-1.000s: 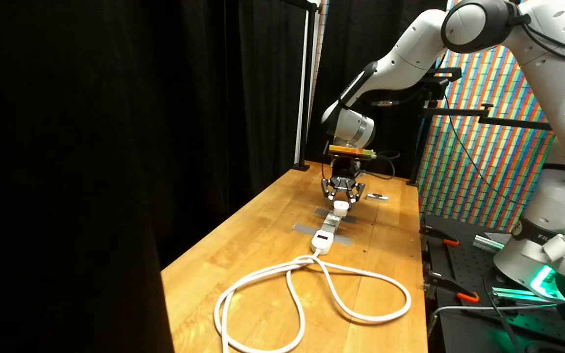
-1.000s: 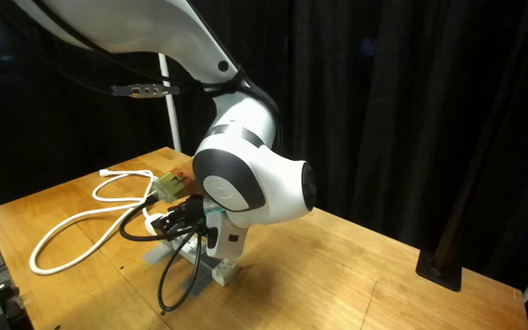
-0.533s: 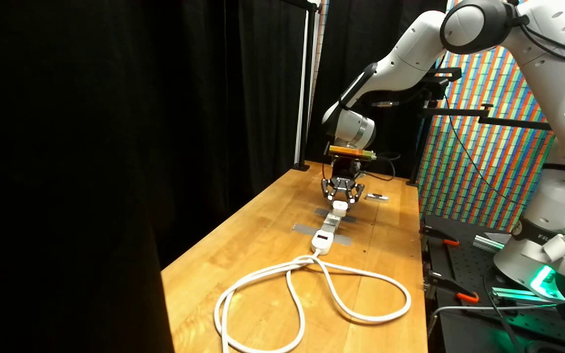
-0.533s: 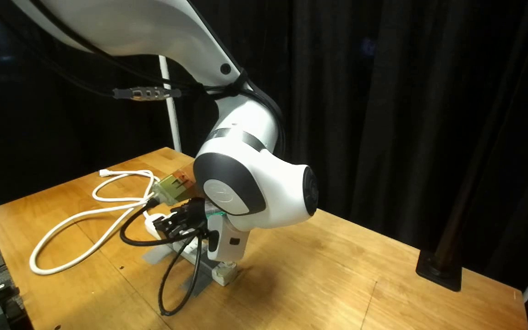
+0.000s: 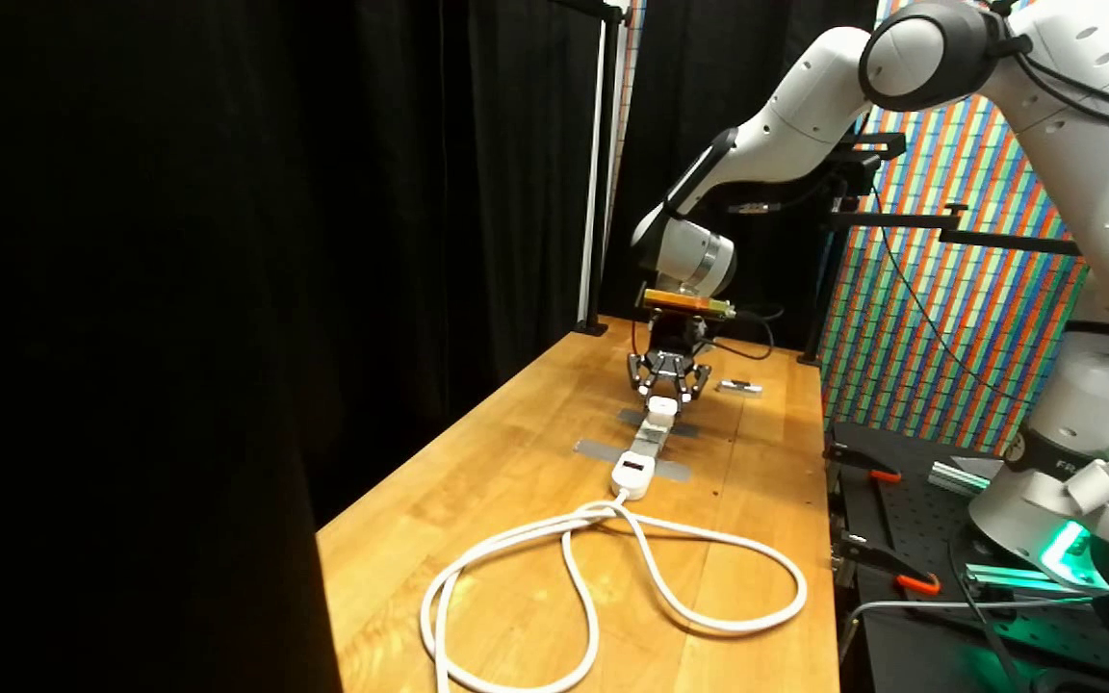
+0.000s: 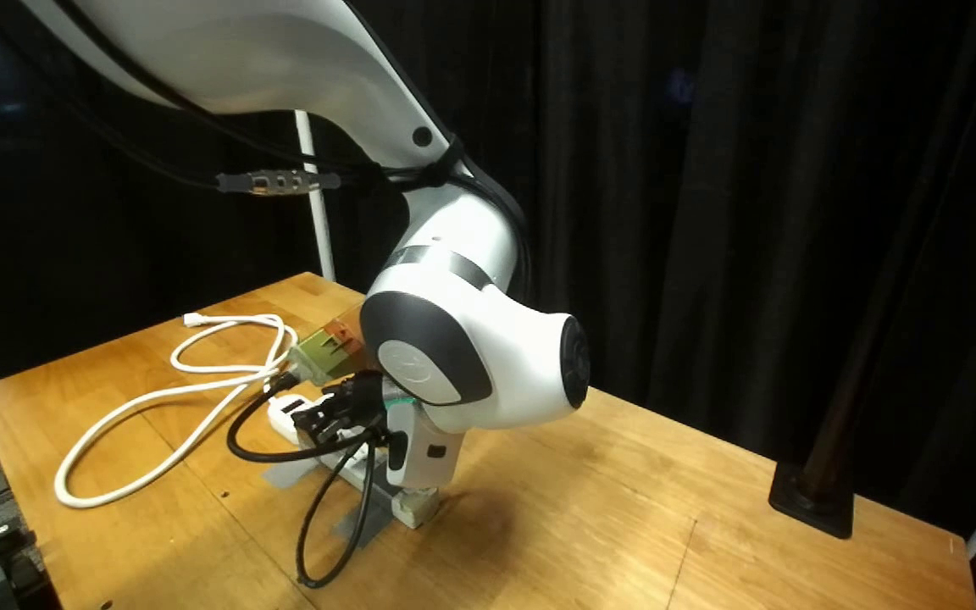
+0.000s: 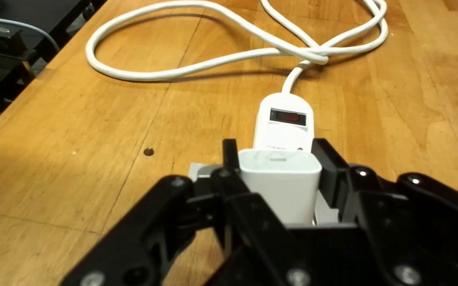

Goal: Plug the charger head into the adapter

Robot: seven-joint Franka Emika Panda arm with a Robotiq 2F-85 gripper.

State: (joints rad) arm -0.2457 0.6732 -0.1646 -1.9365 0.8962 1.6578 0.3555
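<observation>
Gripper (image 7: 275, 159) clasping charger head (image 7: 280, 190) by sides, presumably leaving base free for plugging.
Wrist view: adapter (image 7: 285, 133) lying toward twelve o'clock.

Free tabletop (image 7: 74, 119) on both sides of the adapter (image 7: 284, 136), looped cable (image 7: 298, 52) in the way beyond

In an exterior view, a wooden surface (image 5: 766, 472) carries a white power strip (image 5: 632, 475) near its middle, with grey tape (image 5: 599, 450) showing on both sides. The white cable (image 5: 730, 627) lies in loose loops on the near part. Farther, right of the strip, lies a small flat silver-and-dark object (image 5: 739, 387); a black post base (image 5: 590, 328) stands far left.
</observation>
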